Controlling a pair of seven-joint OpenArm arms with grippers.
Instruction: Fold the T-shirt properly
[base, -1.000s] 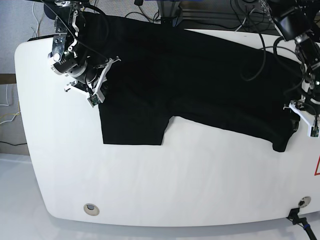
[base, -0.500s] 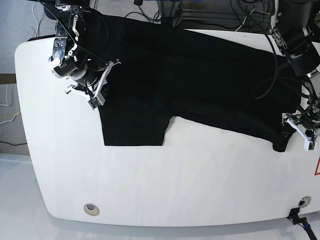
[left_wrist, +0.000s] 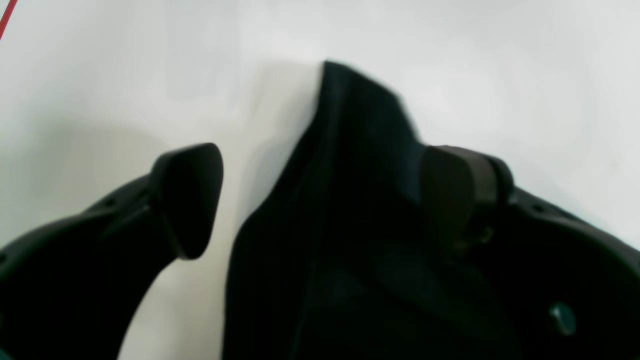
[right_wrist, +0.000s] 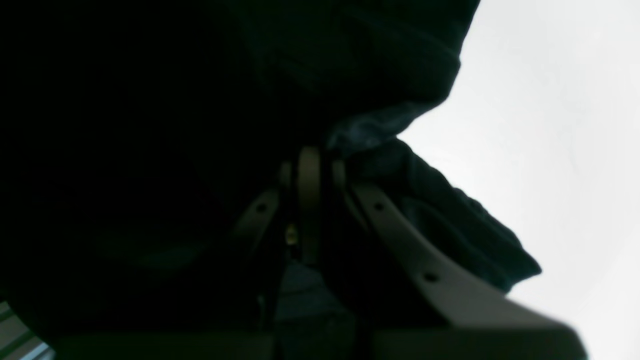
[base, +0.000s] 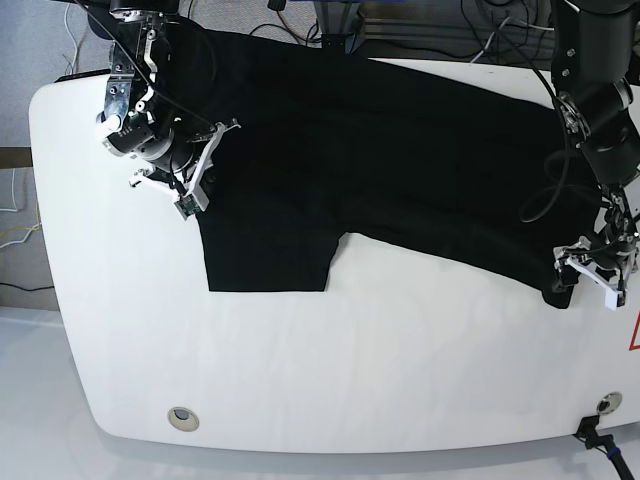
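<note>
- Although the T-shirt (base: 400, 170) already lies spread across the far half of the white worktop (base: 300, 380), I judge the folding as barely begun: no neat folded packet shows, only one wide black sheet with a square flap hanging toward the near edge.
- The shirt reaches from the far left corner to the right edge of the worktop, and only its black side shows; no print is visible.
- What is left, in my opinion: to bring the sides and sleeves in and to fold the body over.
- The right claw (right_wrist: 307, 165) is closed tight on a bunch of the shirt's cloth at the left side of the base view.
- The left claw (left_wrist: 320, 200) stands wide apart around a pointed corner of the shirt at the right edge, and it grips nothing yet.
- Count: one worktop, one T-shirt, two claws.
</note>
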